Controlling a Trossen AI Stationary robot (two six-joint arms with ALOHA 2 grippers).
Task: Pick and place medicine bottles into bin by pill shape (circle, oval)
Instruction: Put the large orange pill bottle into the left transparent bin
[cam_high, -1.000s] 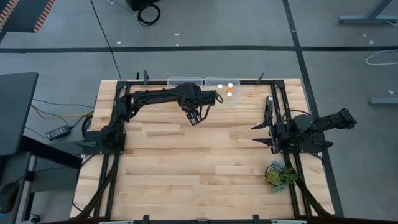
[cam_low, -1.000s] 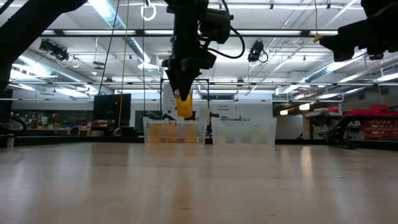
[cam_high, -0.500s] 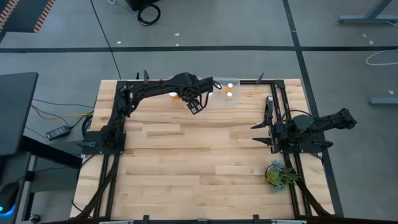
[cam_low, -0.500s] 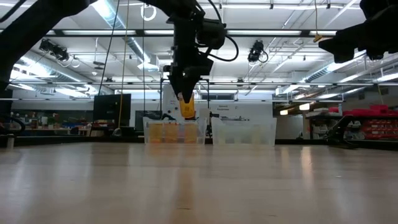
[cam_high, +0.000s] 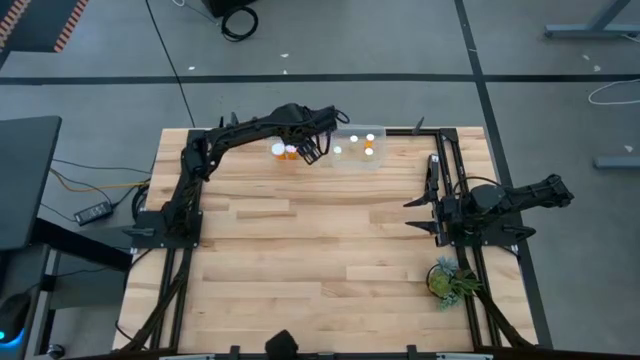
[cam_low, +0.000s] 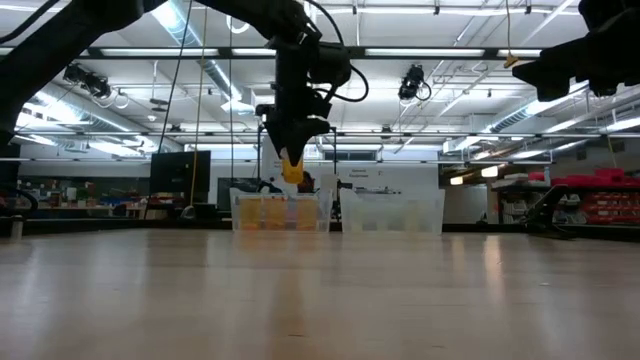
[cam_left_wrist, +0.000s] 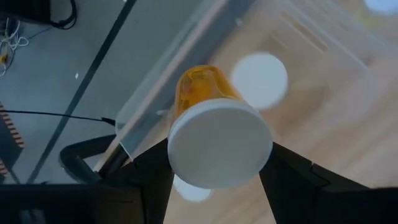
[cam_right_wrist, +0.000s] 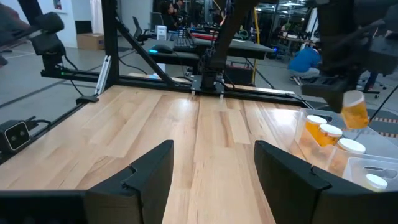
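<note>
Amber plastic shows between the fingers of the left gripper (cam_low: 292, 165), which pinches 1 medicine bottle (cam_left_wrist: 211, 134) by its sides, the white cap facing the wrist camera. From the overhead camera, that gripper (cam_high: 308, 148) hangs over the left bin (cam_high: 285, 131) at the table's far edge, just beside the right bin (cam_high: 377, 133). Both clear bins already hold bottles; the right one shows 4 white caps.

At the table's right side the right gripper (cam_right_wrist: 211, 165) waits with its jaws spread and nothing between them. A green plant (cam_high: 448, 279) sits near that arm's base.

Likely risks from here: the bottle appears tilted in the grip, so it could slip or twist before release. Dropped from this height, it might strike the bin's rim or a bottle already inside and bounce out. A drift sideways would send it into the wrong bin.
</note>
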